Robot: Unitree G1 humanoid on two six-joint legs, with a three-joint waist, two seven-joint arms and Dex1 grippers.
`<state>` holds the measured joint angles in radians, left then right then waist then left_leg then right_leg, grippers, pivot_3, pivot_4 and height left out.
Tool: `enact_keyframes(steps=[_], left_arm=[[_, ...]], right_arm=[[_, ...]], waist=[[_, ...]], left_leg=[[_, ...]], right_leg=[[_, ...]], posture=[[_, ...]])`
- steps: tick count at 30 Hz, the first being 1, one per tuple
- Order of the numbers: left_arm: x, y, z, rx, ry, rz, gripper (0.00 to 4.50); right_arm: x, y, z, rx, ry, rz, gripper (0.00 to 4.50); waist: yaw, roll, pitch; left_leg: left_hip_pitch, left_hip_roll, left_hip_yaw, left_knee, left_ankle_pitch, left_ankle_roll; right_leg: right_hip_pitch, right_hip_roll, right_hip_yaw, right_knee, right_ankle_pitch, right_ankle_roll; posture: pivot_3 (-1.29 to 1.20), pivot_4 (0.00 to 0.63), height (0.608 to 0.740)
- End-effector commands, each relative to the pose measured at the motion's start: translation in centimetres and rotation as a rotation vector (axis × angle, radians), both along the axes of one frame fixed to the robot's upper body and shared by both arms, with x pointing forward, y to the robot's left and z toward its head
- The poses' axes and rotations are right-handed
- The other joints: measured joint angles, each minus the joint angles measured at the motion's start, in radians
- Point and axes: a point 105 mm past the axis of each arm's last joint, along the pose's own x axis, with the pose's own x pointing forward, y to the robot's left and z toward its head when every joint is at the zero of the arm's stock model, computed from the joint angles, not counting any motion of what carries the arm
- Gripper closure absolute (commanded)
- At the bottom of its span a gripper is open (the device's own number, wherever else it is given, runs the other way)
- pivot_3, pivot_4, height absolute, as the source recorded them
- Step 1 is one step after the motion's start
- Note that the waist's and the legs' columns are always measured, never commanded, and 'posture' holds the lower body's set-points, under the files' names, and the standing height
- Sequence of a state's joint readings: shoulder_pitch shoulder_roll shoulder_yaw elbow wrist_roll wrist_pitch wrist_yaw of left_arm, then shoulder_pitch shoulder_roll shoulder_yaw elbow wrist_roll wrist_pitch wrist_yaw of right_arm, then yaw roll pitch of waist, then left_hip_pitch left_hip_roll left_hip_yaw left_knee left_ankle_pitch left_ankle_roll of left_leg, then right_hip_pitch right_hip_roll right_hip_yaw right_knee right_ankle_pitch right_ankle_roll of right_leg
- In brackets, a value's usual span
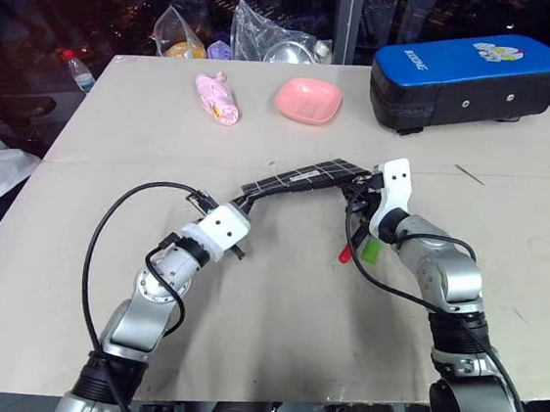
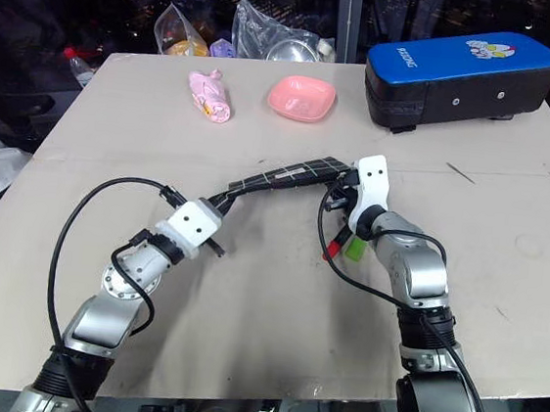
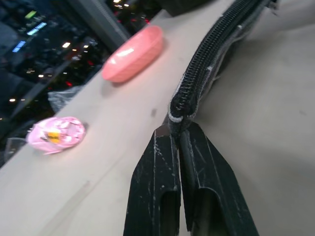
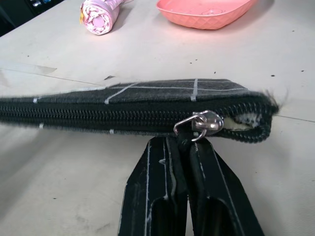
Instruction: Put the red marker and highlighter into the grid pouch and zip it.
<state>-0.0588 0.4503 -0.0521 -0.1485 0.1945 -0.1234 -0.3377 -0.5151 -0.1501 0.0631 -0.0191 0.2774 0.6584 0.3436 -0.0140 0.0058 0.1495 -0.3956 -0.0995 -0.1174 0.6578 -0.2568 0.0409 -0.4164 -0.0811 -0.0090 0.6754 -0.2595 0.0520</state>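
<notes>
I have the table (image 1: 275, 295) in front of me, with the blue-and-black case (image 1: 466, 74) at its far right, a pink dish (image 1: 308, 99) and a pink wrapped bundle (image 1: 217, 98) further left along the far side. The grid pouch (image 1: 302, 179) is lifted off the table between my two arms, stretched zipper-edge up. The left gripper (image 3: 179, 142) has its fingers pressed together on the pouch's corner at the near end of the zipper, anchoring it. The right gripper (image 4: 187, 147) is closed at the far end, fingers pinched at the zipper pull (image 4: 199, 125), which sits close to the end of the track with a small gap of pale lining beyond it. The red marker (image 1: 351, 246) and the green highlighter (image 1: 373, 248) lie on the table just under my right wrist, side by side, outside the pouch. My reading: the step in hand is opening the zipper, since neither pen is in. To do it well I should keep the left grip firm and the pouch taut, and draw the pull straight along the teeth toward the left gripper, not upward. Risk: the pull slips from the pinch, or the fabric bunches if the tension drops.
</notes>
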Motion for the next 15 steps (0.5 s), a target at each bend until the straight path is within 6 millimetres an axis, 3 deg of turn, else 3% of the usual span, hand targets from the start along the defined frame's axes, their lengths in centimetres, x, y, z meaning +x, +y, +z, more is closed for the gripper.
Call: enact_keyframes(steps=[1,4,15], left_arm=[[-0.9,-0.9,2.3,0.041,-0.146,-0.065,3.15],[-1.0,-0.9,2.0,0.124,-0.19,-0.092,1.68],[0.4,-0.4,0.3,0.23,-0.214,-0.254,1.68]], right_arm=[[-0.4,0.3,0.9,0.0,-0.05,0.018,4.5],[-0.4,0.2,0.6,-0.012,-0.048,0.016,4.5],[-0.5,0.2,0.7,-0.026,-0.051,0.035,4.5]], waist=[[0.001,0.0,0.0],[0.001,0.0,0.0],[0.0,0.0,0.0]], left_leg=[[0.0,0.0,0.0,0.0,0.0,0.0],[0.0,0.0,0.0,0.0,0.0,0.0],[0.0,0.0,0.0,0.0,0.0,0.0]], right_leg=[[0.0,0.0,0.0,0.0,0.0,0.0],[0.0,0.0,0.0,0.0,0.0,0.0],[-0.001,0.0,0.0,0.0,0.0,0.0]], posture=[[0.0,0.15,0.734],[0.0,0.15,0.734],[0.0,0.15,0.734]])
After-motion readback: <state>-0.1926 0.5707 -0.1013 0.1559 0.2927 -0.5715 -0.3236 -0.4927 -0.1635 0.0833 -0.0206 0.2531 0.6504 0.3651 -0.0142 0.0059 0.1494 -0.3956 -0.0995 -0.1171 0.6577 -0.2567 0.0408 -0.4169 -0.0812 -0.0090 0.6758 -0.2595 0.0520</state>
